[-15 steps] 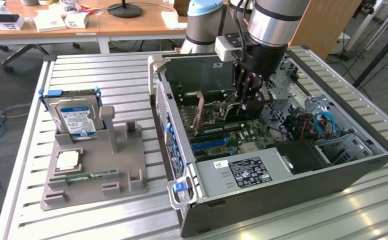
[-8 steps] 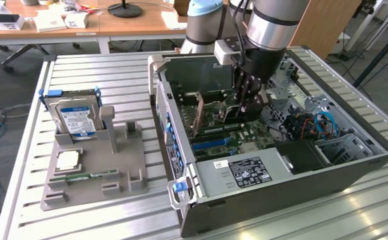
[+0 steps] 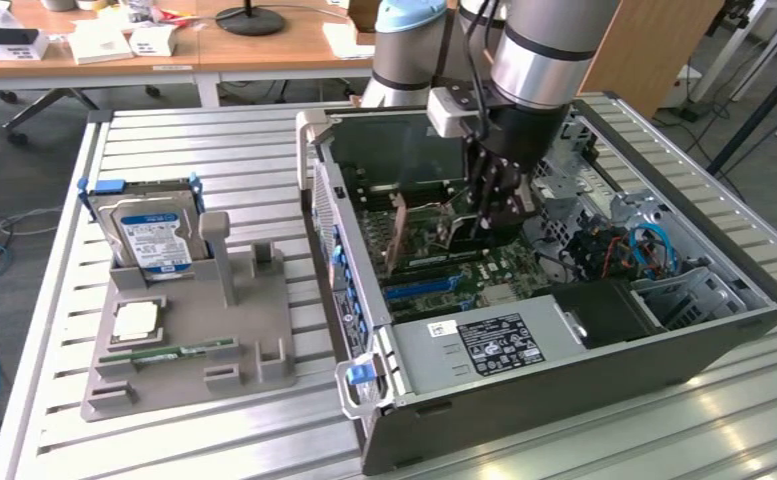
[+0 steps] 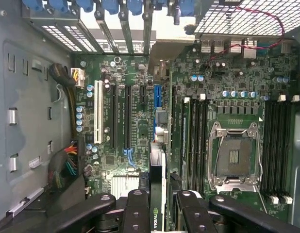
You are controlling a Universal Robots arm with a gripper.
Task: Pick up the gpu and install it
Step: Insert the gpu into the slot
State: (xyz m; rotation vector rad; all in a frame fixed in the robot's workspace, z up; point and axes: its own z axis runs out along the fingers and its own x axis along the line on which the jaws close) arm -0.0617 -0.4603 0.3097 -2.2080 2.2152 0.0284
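Exterior view first: we see the computer case (image 3: 361,330) lying on the slatted counter (image 3: 201,140) with its open side up, so the way in is from above and its walls close the rim all round. The end effector (image 3: 498,215) hangs well inside that rim, over the middle of the board. There is free space toward the wall on the exterior view's left, and blue cables (image 3: 648,245) lie nearer on the exterior view's right. Bare slats separate the case from the grey holder (image 3: 188,330) at the exterior view's lower left.

Wrist view brings us close. The black fingers (image 4: 138,208) are clamped on the gpu (image 4: 154,219), which we see edge-on with a green logo. It stands over the motherboard (image 4: 140,126) in line with the blue slot (image 4: 156,97); we cannot tell whether it touches. The open processor socket (image 4: 235,155) lies well to one side.

Inside the case, the power supply (image 3: 488,340) fills the near end. The holder carries a hard drive (image 3: 151,232) on edge, a processor chip (image 3: 135,322) and a memory stick (image 3: 168,352) lying flat.
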